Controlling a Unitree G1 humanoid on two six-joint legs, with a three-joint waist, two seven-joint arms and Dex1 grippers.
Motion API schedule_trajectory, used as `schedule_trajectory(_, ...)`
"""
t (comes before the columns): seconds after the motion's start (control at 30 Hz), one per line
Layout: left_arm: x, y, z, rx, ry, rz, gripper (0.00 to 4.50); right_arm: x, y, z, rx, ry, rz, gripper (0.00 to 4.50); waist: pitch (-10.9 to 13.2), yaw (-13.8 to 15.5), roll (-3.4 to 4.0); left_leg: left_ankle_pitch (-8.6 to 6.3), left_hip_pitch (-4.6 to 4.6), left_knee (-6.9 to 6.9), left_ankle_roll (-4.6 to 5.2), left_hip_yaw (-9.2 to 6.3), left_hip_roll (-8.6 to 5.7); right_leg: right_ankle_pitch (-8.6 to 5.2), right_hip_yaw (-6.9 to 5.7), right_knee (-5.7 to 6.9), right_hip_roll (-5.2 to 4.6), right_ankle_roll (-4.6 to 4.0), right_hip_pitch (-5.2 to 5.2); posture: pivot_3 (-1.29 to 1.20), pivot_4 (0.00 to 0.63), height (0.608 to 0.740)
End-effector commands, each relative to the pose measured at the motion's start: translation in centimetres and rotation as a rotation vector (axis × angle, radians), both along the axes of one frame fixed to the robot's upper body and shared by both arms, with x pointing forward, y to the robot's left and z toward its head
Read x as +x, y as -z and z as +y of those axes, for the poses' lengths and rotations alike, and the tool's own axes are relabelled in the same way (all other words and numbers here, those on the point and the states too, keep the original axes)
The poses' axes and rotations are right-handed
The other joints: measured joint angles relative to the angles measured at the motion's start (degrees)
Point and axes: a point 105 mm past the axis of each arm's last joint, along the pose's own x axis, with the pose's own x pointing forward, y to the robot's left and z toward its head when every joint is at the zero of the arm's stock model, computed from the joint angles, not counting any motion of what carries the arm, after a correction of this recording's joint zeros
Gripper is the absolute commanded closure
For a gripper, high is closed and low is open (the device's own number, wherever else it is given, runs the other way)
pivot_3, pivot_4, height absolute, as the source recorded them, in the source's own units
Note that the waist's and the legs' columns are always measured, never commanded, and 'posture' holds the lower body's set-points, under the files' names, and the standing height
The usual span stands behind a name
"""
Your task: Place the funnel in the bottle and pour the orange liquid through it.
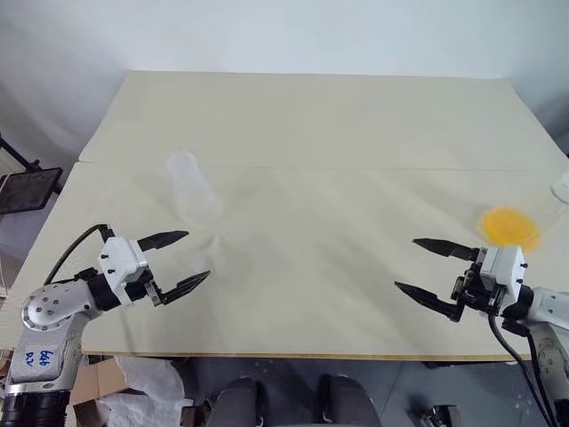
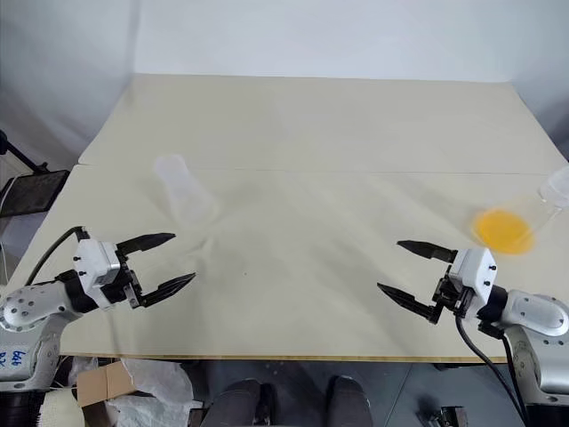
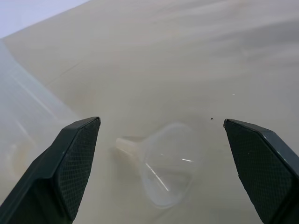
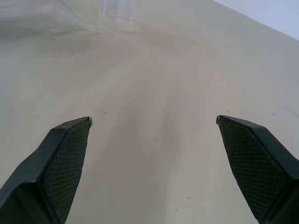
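Note:
The bottle [image 1: 189, 185], frosted and translucent, stands at the table's left, just beyond my left gripper [image 1: 197, 255]. That gripper is open and level and holds nothing. In the left wrist view the small clear funnel [image 3: 163, 163] lies on its side on the table ahead of the open fingers [image 3: 79, 154], with the bottle [image 3: 23, 121] beside it. The orange liquid [image 1: 509, 225] sits in the bottom of a clear flask [image 2: 556, 189] at the right edge. My right gripper [image 1: 405, 263] hovers open and empty in front of the flask, pointing toward the middle of the table.
The beige table [image 1: 311, 133] has a seam across its middle. Its front edge runs just below both grippers. A black stand [image 1: 27, 189] sits off the left side. Cardboard and plastic wrap [image 1: 133, 382] lie on the floor below the front edge.

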Motion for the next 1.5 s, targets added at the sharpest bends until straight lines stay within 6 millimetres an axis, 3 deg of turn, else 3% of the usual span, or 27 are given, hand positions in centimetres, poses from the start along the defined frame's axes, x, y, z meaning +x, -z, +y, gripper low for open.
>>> schedule_trajectory(0.03,0.1,-0.7,0.2,0.035,0.008,-0.034,0.00,0.1,-0.8,-0.1,0.001,0.007,-0.049,0.02,0.00,-0.03,0.00,0.00,0.00,0.00,0.00,0.00,0.00,0.00,0.00,0.00,0.00,0.00,0.00,0.00,0.150,0.740)
schedule_trajectory(0.27,-0.1,-0.7,-0.1,-0.011,0.002,-0.027,0.00,0.3,-0.7,0.2,0.014,0.007,-0.052,0.02,0.00,-0.05,0.00,0.00,0.00,0.00,0.00,0.00,0.00,0.00,0.01,0.01,0.00,0.00,0.00,0.00,0.150,0.740)
schedule_trajectory(0.4,-0.1,-0.7,0.8,-0.084,-0.068,-0.020,0.00,0.8,-1.6,1.8,0.088,-0.015,-0.065,0.02,0.00,-0.10,0.00,0.00,0.02,0.00,0.00,0.00,0.00,0.00,0.01,0.02,-0.01,0.00,0.00,0.00,0.150,0.740)
schedule_trajectory(0.63,-1.6,0.8,4.9,-0.210,-0.277,-0.009,0.00,1.5,-4.4,6.6,0.244,-0.110,-0.104,0.02,0.00,-0.35,0.00,-0.01,0.06,0.00,-0.05,0.01,0.05,-0.01,0.05,0.17,0.00,-0.01,-0.07,0.00,0.150,0.740)
schedule_trajectory(0.73,-3.0,1.9,8.3,-0.298,-0.459,0.003,0.00,1.4,-5.0,8.6,0.284,-0.156,-0.108,0.02,0.00,-0.29,-0.02,-0.03,0.06,0.00,-0.05,0.01,0.04,-0.01,0.04,0.16,-0.02,-0.01,-0.08,0.00,0.150,0.740)
schedule_trajectory(0.87,-4.8,3.6,10.4,-0.345,-0.565,0.053,0.00,1.6,-5.5,9.8,0.299,-0.192,-0.103,0.02,0.00,-0.04,-0.06,-0.06,0.05,0.00,-0.02,-0.01,0.03,-0.01,0.03,0.16,-0.08,-0.01,-0.07,0.00,0.150,0.740)
schedule_trajectory(1.07,-2.7,1.6,7.9,-0.397,-0.452,0.029,0.00,1.5,-4.8,8.8,0.256,-0.175,-0.084,0.02,-0.03,1.10,-0.13,-0.09,0.04,0.02,0.00,-0.07,-0.02,0.00,0.03,0.15,-0.16,-0.03,-0.05,0.00,0.150,0.740)
schedule_trajectory(1.23,1.5,-1.5,4.7,-0.444,-0.344,-0.023,0.00,1.2,-3.8,7.6,0.223,-0.151,-0.044,0.02,-0.04,1.18,-0.14,-0.09,0.05,0.02,-0.01,-0.06,-0.03,0.01,0.01,0.20,-0.10,-0.03,-0.04,0.00,0.150,0.740)
schedule_trajectory(1.5,7.9,-4.9,1.3,-0.463,-0.305,-0.055,0.00,1.1,-3.8,8.1,0.237,-0.152,-0.051,0.02,-0.04,0.60,-0.19,-0.07,0.07,0.03,-0.04,0.08,-0.03,0.01,-0.03,0.25,0.02,-0.03,-0.09,0.00,0.150,0.740)
